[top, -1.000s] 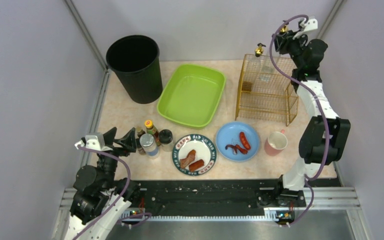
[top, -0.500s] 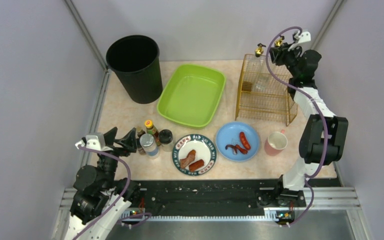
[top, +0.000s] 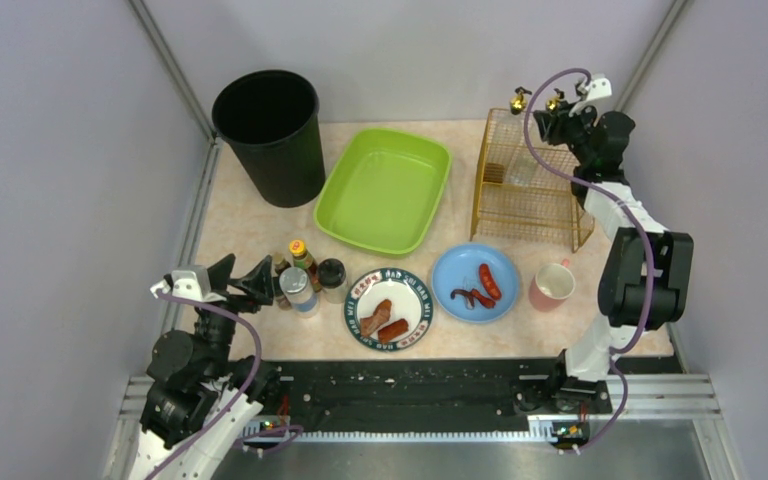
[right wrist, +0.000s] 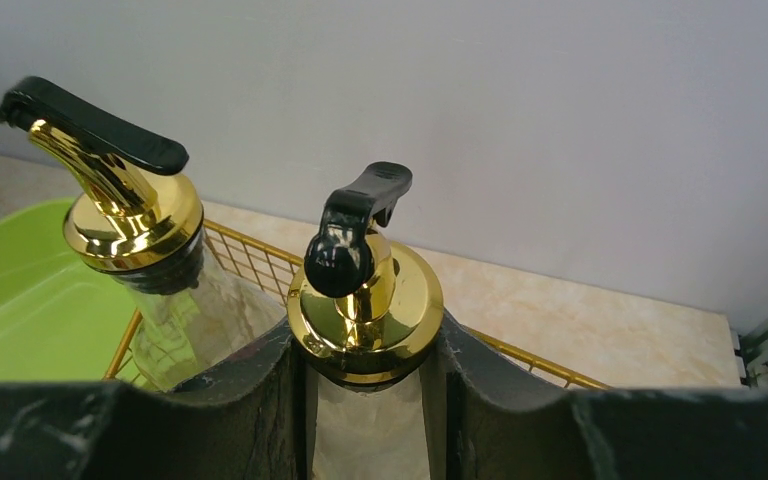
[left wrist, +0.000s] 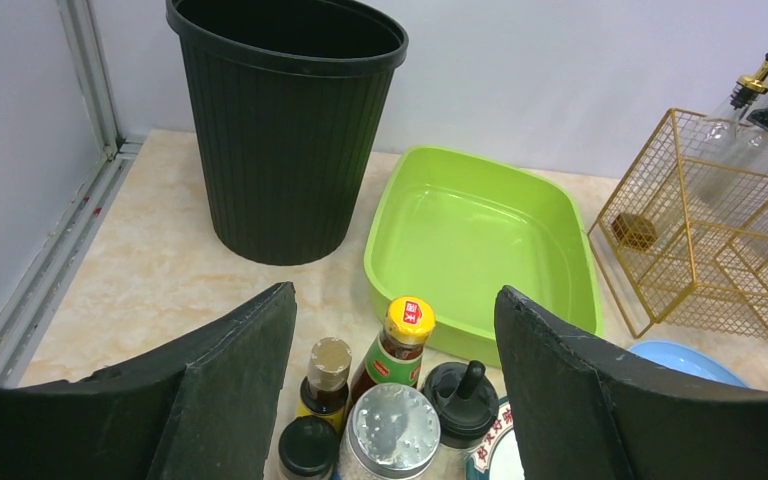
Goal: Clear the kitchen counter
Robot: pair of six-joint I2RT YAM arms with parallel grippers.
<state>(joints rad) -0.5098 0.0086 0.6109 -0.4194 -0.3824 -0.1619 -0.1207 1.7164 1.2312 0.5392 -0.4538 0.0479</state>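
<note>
The pale marbled kitchen counter [top: 250, 225] carries dishes, bottles and a gold wire rack [top: 530, 190]. My right gripper [right wrist: 367, 370] is shut on the neck of a clear glass pourer bottle [right wrist: 365, 300] with a gold cap, holding it in the back of the rack. A matching bottle [right wrist: 130, 215] stands in the rack just to its left. At the front left, my left gripper [left wrist: 395, 295] is open to the left of a cluster of condiment bottles [top: 300, 280]. That cluster includes a yellow-capped sauce bottle [left wrist: 397, 345] and a metal-lidded shaker [left wrist: 394, 430]. The fingers touch none of them.
A black bin [top: 270, 135] stands at the back left, with a green tray [top: 385, 190] beside it. A patterned plate [top: 352, 312] and a blue plate [top: 450, 270] with sausage pieces sit near the front. A pink cup [top: 552, 285] stands right of them.
My right gripper has come down and to the left with the bottle, into the rack, closer to the other bottle. The left arm has not moved.
</note>
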